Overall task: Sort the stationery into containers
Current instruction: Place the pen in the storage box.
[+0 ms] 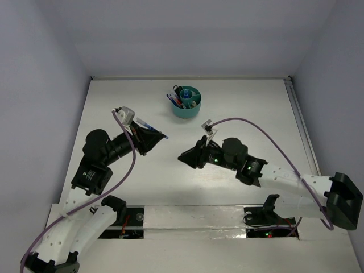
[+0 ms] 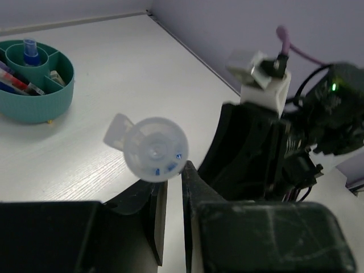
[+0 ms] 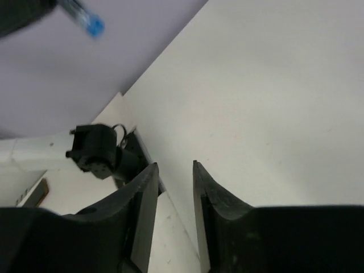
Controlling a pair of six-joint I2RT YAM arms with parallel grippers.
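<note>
Left tool [image 2: 172,185] closed tight on a clear pen [image 2: 156,149] with blue tip, apart from the cup [image 1: 187,114]. Right tool [image 3: 173,168] partly open, nothing between its fingers. Cup sits far-centre on counter [image 1: 256,108], other pens [image 1: 176,101] inside its compartments.

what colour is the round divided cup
Teal cup, clearest in the left wrist view.

Cup [image 1: 190,112] holds pens [image 1: 177,100]; left tool [image 1: 162,136], nearer, holds a pen [image 1: 147,124].
</note>
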